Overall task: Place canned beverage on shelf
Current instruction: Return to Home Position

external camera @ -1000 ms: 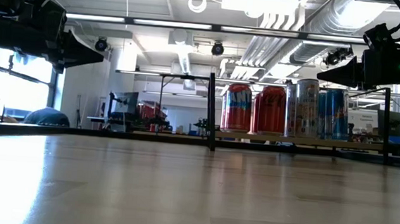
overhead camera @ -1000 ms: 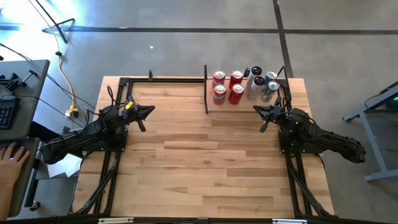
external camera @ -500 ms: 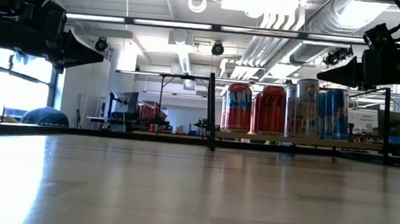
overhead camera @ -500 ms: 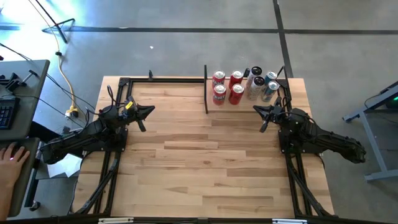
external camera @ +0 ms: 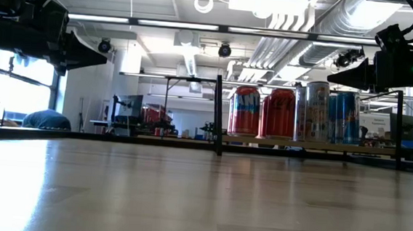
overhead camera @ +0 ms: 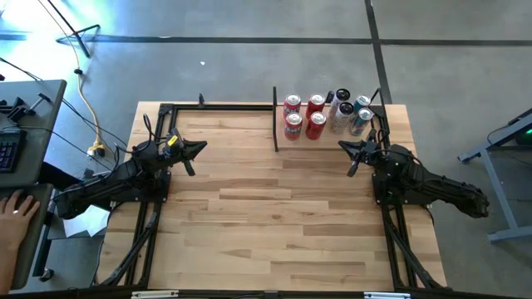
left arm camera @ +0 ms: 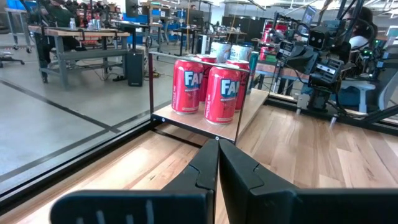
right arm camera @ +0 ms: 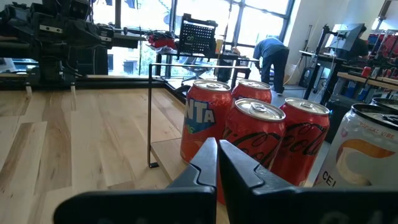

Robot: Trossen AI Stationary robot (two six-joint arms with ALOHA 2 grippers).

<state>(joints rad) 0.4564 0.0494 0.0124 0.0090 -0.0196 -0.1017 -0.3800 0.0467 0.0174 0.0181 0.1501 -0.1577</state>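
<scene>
the table carries the shelf at its far edge, on the right arm's side. both arms are drawn back to their own sides, well apart from each other. the left gripper is clenched with nothing between its fingers and is aimed at the shelf from across the table. the right gripper is likewise clenched and empty, and sits near the shelf front. the cans stand upright on the shelf board in two rows of four, close together. hazard: the right gripper is near the front row, so a forward or sideways swing during retraction is likely to clip a can. because the cans are closely packed, one tipped can probably topples its neighbours or rolls off the board. legible markings: "fa" and "nta" on two red cans; black cursive coca-cola-type script, partly hidden, on two red cans; "ce" on a white and yellow can.
</scene>
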